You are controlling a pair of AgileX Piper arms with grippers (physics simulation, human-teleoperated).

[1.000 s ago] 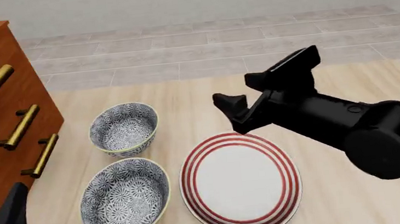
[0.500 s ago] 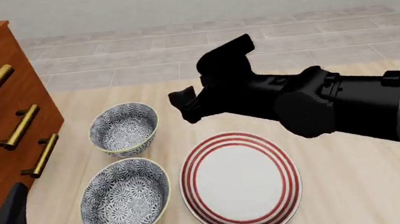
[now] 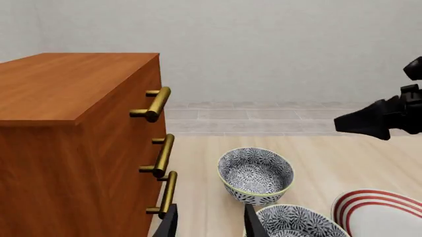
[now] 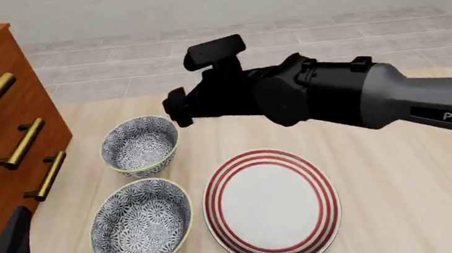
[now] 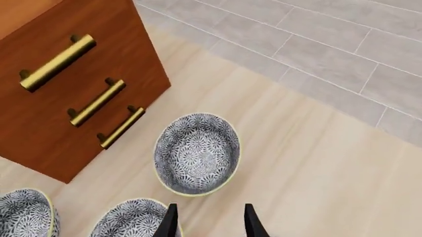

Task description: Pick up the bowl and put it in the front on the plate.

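The right pincer [image 4: 179, 109], fingers parted and empty, hangs just right of and above the far bowl [image 4: 140, 145] at left centre of the front view, with the plate [image 4: 271, 206] lower right.

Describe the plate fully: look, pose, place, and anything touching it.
The plate is large, round, flat and white, glossy like ceramic, with three concentric red rings near its edge. It lies flat and empty on the wooden table, right of the nearer bowl, apart from it. Nothing touches it; the right end effector hovers beyond it, near the farther bowl.
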